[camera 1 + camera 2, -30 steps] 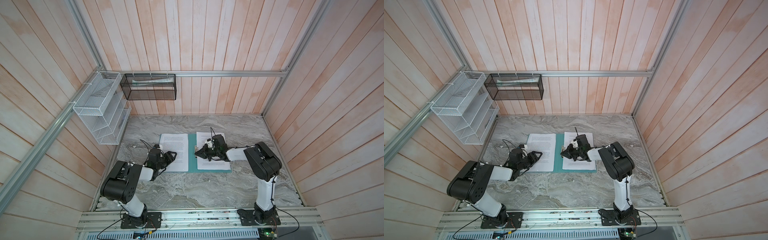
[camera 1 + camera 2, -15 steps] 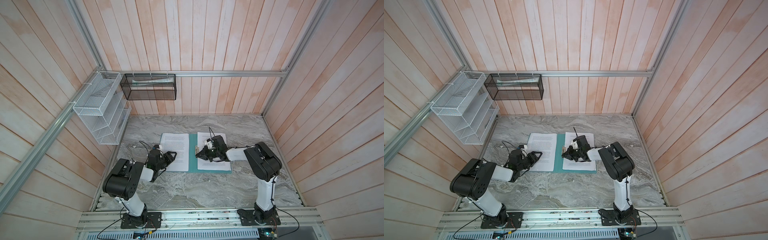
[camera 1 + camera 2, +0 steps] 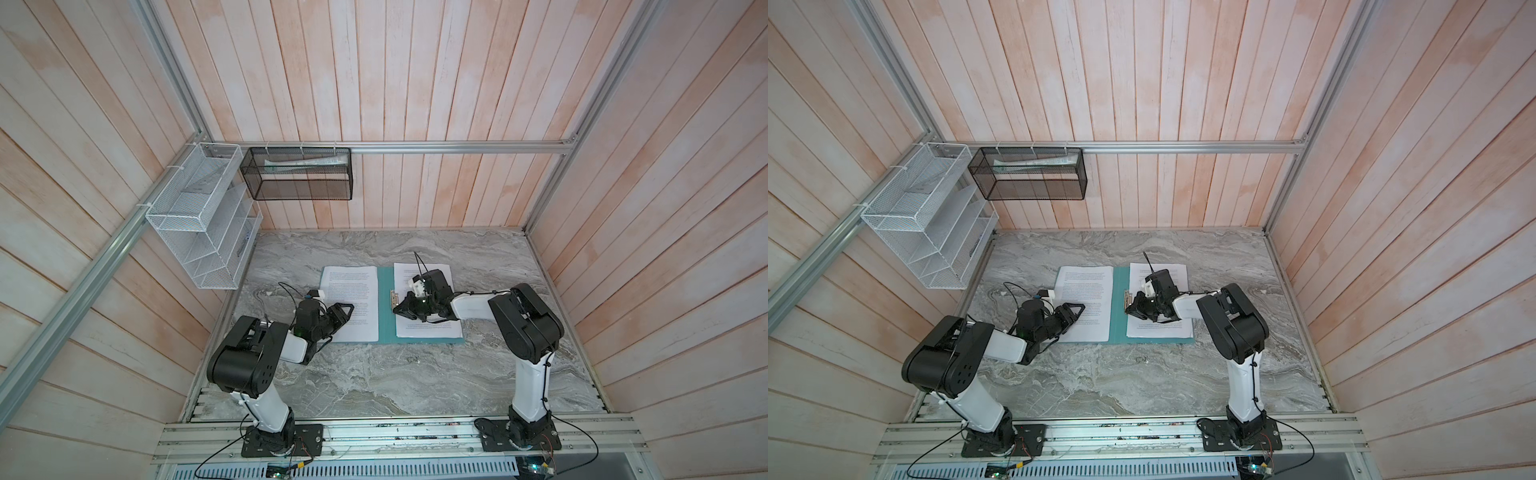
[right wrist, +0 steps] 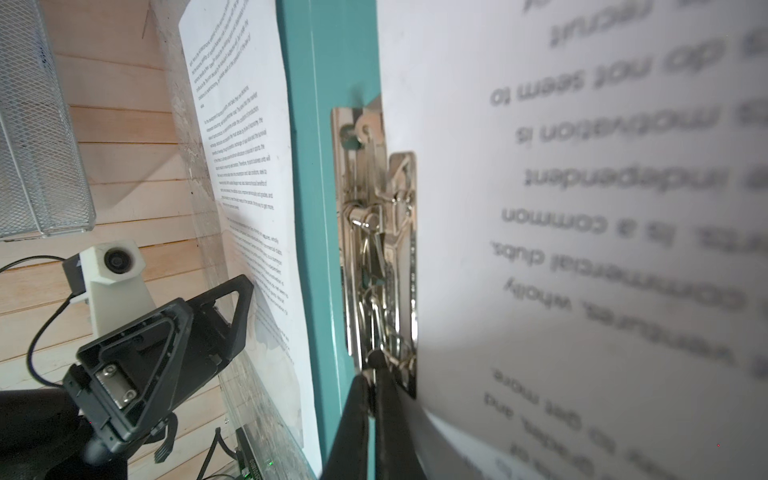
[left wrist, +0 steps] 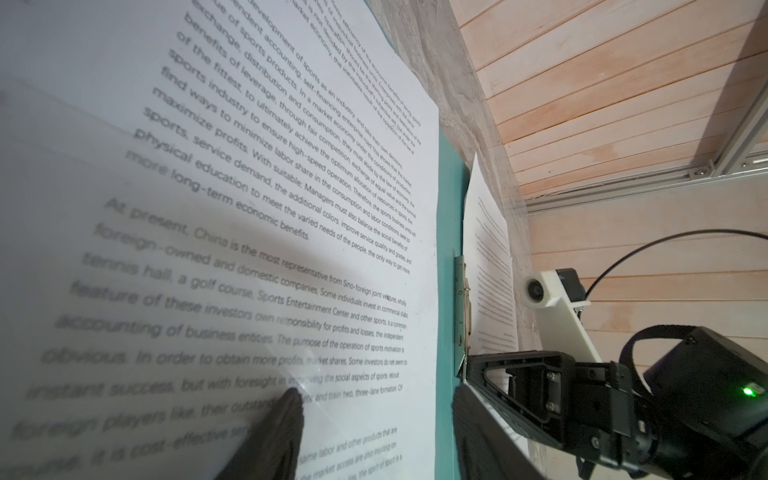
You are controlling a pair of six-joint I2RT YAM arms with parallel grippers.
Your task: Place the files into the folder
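Right wrist view: right pincer, tips pressed together, is touching the metal clip in the folder lying open on the tabletop. Left pincer, spread, is reaching over the left of the files. I'd be levering the clip slowly, keeping sheets square.

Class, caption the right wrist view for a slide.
Shut right gripper at the metal clip of the open teal folder, printed sheets lying either side.

On the files I read, in black print, "At present, China is the most representative from Sino-foreign joint ventures" and "Sports Entertainment Center".
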